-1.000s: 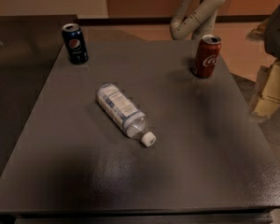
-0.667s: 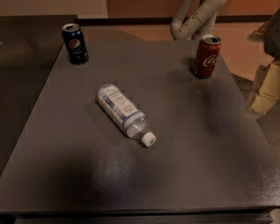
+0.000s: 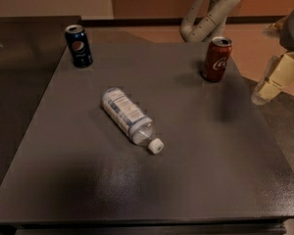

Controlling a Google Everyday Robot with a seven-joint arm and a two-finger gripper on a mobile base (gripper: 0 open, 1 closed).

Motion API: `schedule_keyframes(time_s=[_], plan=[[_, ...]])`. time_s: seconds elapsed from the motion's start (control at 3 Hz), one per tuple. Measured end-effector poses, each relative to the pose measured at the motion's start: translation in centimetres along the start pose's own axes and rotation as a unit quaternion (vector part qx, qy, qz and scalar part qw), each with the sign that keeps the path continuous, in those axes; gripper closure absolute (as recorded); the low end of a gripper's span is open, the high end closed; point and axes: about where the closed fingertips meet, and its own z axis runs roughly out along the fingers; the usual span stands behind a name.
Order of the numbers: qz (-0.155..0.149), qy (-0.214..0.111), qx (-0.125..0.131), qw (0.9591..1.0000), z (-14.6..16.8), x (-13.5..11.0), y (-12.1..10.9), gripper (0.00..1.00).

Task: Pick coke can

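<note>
Dark grey flat tabletop (image 3: 196, 180). Cream-coloured gripper (image 3: 265, 88) hanging off right edge; how wide open, cannot tell. Clear plastic bottle (image 3: 130, 117) lying mid-table. Red aluminium coke can (image 3: 218, 58) upright far right, left of gripper, apart. Dark blue Pepsi can (image 3: 79, 45) upright far left.

The tool (image 3: 267, 84) hangs just off the right edge of the table (image 3: 210, 180), to the right of the coke can (image 3: 217, 58). Between them lies only bare table surface, so the can's right side and front are open. The can stands upright near the far right corner. Close behind it the pale robot arm (image 3: 210, 13) rises past the far edge and crowds that side. The plastic bottle (image 3: 131, 118) lies on its side mid-table, well apart from the can. The Pepsi can (image 3: 79, 46) stands at the far left corner, farther off.
</note>
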Motion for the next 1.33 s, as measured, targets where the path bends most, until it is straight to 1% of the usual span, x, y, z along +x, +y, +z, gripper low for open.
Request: schedule_keyframes(time_s=[0.33, 0.67, 1.0, 1.33], plan=[[0.015, -0.047, 0.002, 0.9988, 1.6, -1.5, -2.0, 0.0], [0.027, -0.081, -0.001, 0.9963, 4.1, -3.0, -3.3, 0.0], [0.053, -0.096, 0.008, 0.994, 6.3, -3.7, -4.8, 0.0], [0.095, -0.098, 0.036, 0.99, 7.6, -3.6, -7.2, 0.0]])
